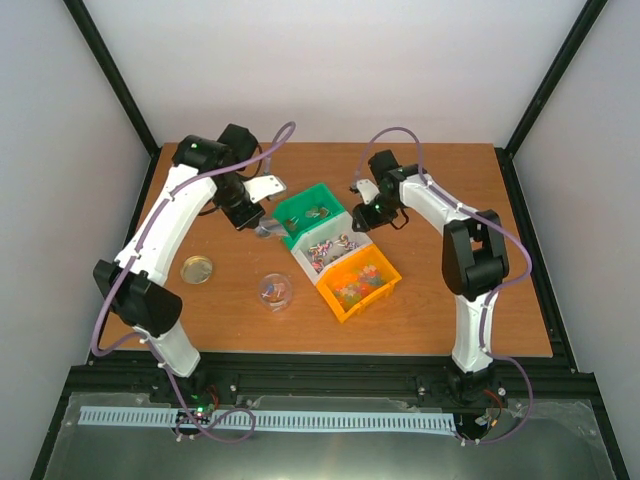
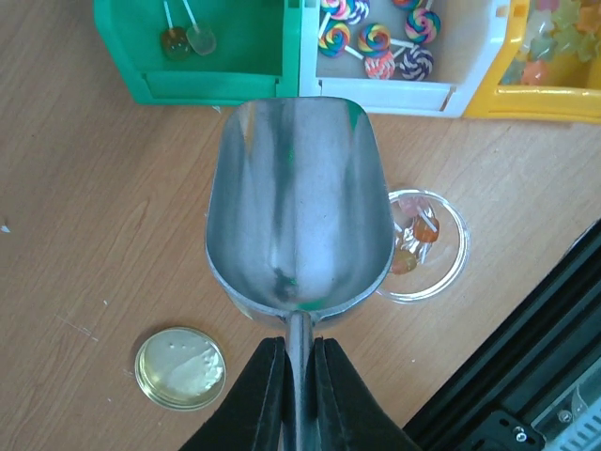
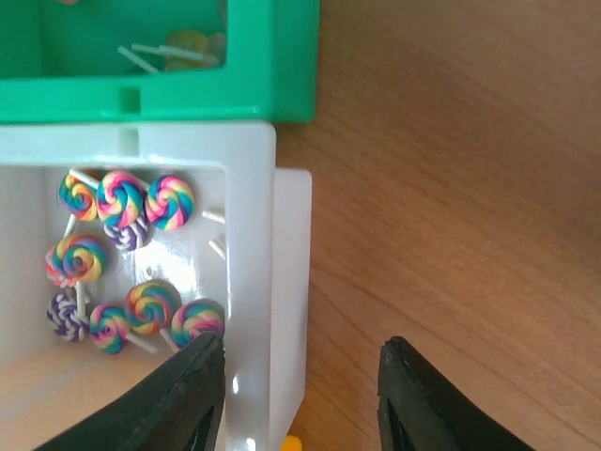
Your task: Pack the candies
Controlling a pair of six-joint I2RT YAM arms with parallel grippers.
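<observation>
L hand [image 2: 299, 349] is clamped on scoop [image 2: 299, 207] handle. Scoop is empty, held over counter [image 2: 84, 216] just short of the bins. R hand [image 3: 302, 348] is open: jaws straddle white bin [image 3: 249, 188] side wall, one finger inside, one outside, wall not pinched as far as can be seen.

Candies [image 3: 122, 202]: swirl lollies are bunched in white bin, only a few in green bin [image 2: 216, 85], pale/orange ones in orange bin [image 2: 545, 101], a few in jar [image 2: 455, 258]. Jar is open, lid [image 2: 180, 367] laid apart on counter.

Risks, as judged:
- Bin not held → likely shoved back when scoop is pushed in, so little gets loaded.
- R finger inside white bin may lie in scoop path → clash poss.
- Lolly sticks may be snagged on scoop lip and flicked onto counter.
- Scoop mouth looks wider than jar mouth (perspective, not certain) → spill at pour unless tipped slowly and centred.
- Jar looks light and is unrestrained; could be knocked over by scoop edge.
- Green bin nearly empty: a pass there prob yields nothing.
</observation>
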